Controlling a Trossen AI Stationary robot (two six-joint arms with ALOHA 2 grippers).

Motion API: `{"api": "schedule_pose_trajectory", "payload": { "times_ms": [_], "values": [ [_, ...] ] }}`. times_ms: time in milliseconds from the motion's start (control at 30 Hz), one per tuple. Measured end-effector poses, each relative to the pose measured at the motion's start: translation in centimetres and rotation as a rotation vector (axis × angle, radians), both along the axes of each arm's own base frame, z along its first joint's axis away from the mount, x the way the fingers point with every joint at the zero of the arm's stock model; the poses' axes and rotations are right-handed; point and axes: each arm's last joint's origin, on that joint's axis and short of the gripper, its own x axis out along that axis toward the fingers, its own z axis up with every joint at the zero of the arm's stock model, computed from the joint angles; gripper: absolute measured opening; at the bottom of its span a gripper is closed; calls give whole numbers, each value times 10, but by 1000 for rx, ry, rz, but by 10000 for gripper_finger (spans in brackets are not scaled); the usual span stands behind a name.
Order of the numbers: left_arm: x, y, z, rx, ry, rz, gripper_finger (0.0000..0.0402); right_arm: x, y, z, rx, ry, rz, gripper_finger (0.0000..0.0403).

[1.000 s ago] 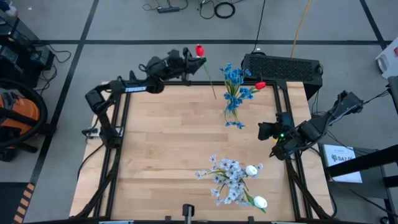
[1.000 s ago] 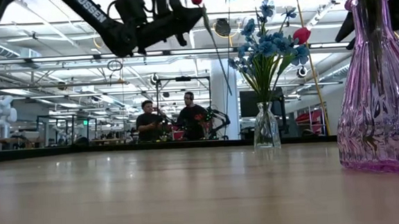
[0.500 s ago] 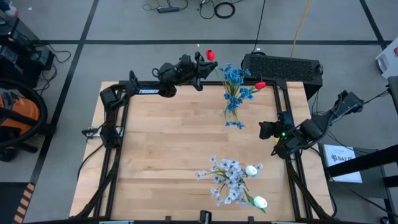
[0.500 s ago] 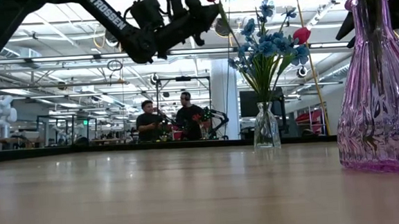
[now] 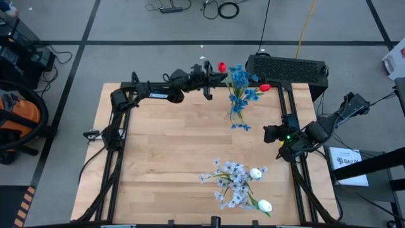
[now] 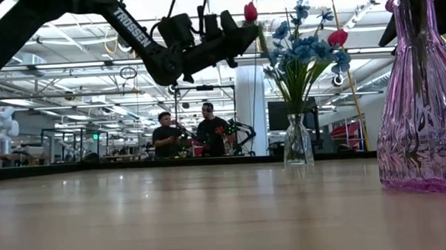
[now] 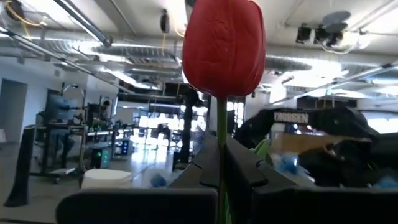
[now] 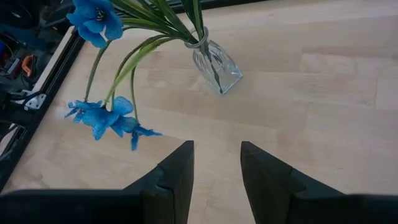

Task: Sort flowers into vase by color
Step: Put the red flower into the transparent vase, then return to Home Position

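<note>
The long dark left arm, lettered "TROSSEN" in white, is stretching level along the far edge of the pale wooden surface (image 5: 171,152). Its left gripper (image 5: 212,77) is hanging high in the air, fingers (image 7: 205,171) clamped on the green stem of a small red tulip (image 5: 221,66) standing upright just beside the blue flower clusters (image 5: 239,85) in the small clear glass vase (image 6: 297,147). The right gripper (image 5: 273,133) is waiting at the right edge, its fingers (image 8: 180,171) spread apart and holding nothing.

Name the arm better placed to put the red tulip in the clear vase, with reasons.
Left. The left gripper already grips the red tulip just beside the clear vase of blue flowers. The right gripper is open and empty at the table's right edge.
</note>
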Motion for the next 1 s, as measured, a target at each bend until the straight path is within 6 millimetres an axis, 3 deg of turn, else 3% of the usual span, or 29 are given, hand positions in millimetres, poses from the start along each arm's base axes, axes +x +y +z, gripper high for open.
{"api": "schedule_pose_trajectory", "payload": {
  "times_ms": [233,533,767,1000],
  "values": [
    [13,-8,-22,-4,64,-31,6,0,0,0,-1,1,3,123],
    [22,-16,-35,6,183,-35,13,0,0,0,-6,5,8,123],
    [22,-13,-40,3,228,-19,48,1,0,0,-10,7,17,123],
    [12,-1,-29,8,214,-1,113,1,0,0,-11,7,20,123]
  ]
}}
